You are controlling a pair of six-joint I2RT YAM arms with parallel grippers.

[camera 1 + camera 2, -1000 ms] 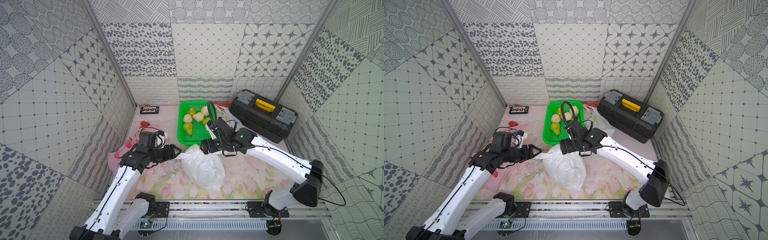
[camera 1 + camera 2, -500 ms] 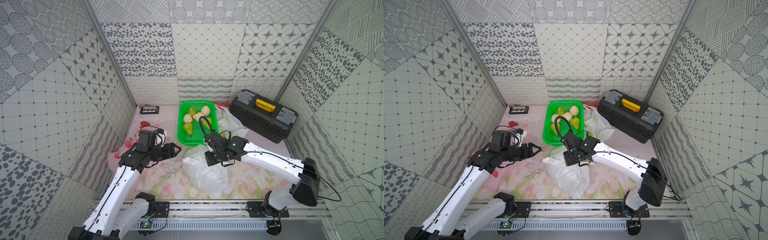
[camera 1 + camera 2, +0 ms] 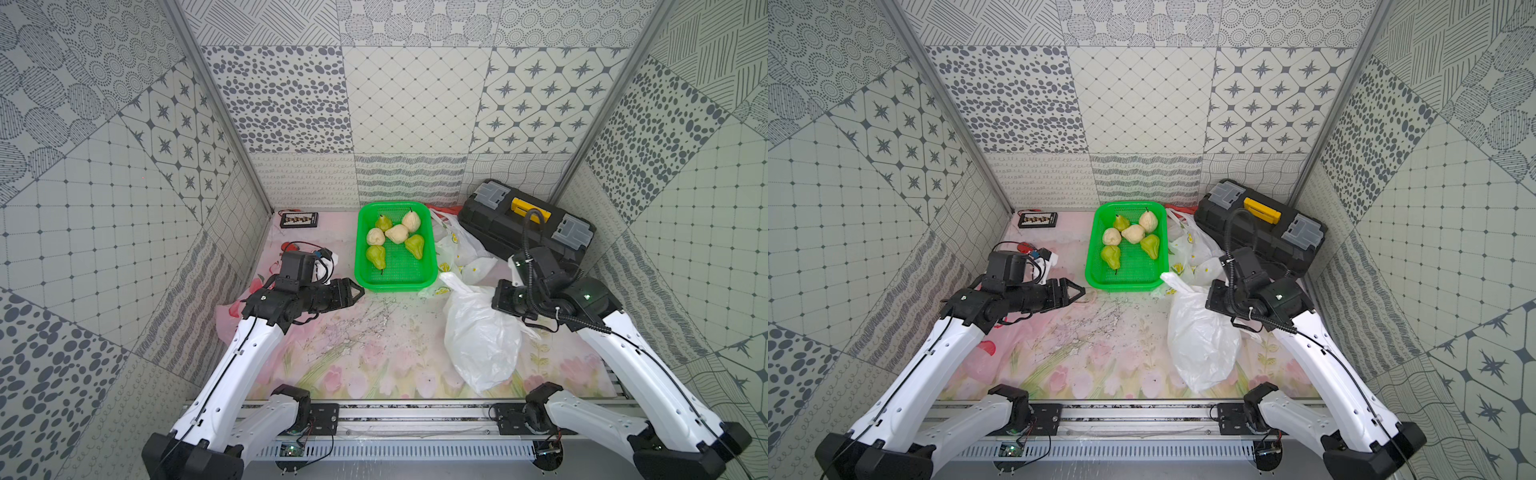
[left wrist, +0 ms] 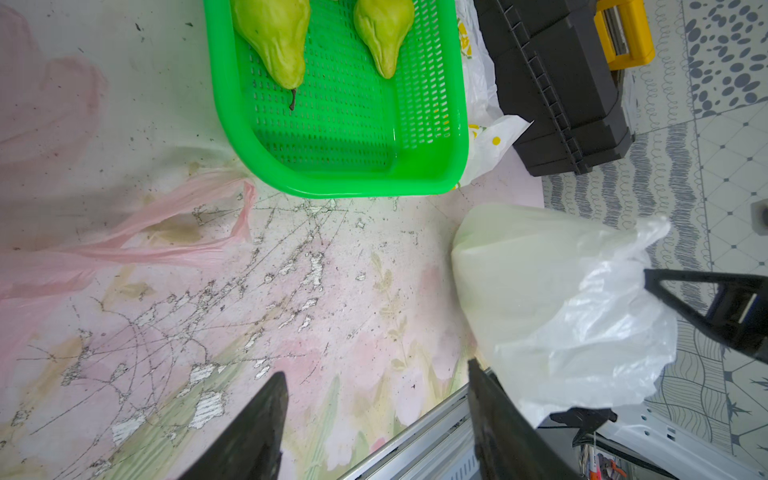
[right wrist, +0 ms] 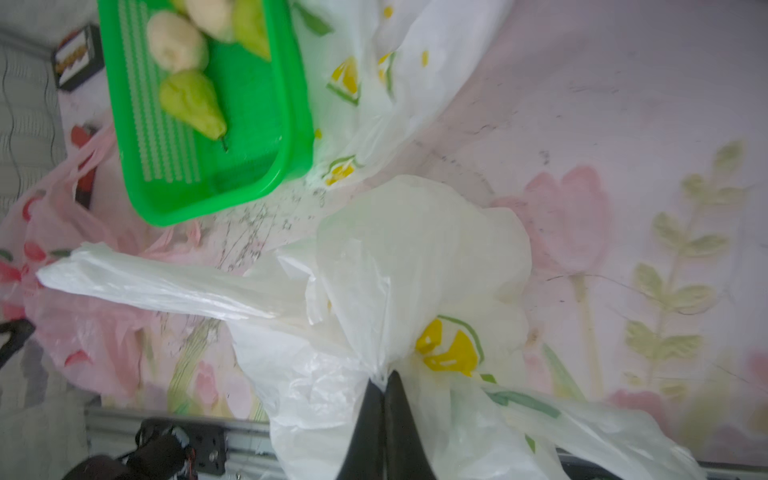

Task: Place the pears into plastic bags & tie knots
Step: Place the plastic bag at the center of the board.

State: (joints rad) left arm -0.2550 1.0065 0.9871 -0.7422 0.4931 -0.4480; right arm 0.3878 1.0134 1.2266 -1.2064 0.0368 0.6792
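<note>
Tightly, right gripper (image 5: 384, 379) clamps lemon-print bag (image 5: 415, 257); left gripper (image 4: 376, 368) gapes, holding nothing.

Nothing is legible; amber marks on the small black device (image 3: 299, 219) seem too tiny.

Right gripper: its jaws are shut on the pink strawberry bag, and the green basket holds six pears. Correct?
No. The right wrist view shows the right gripper shut on the white lemon-print bag instead. The green basket does hold six pears.
</note>
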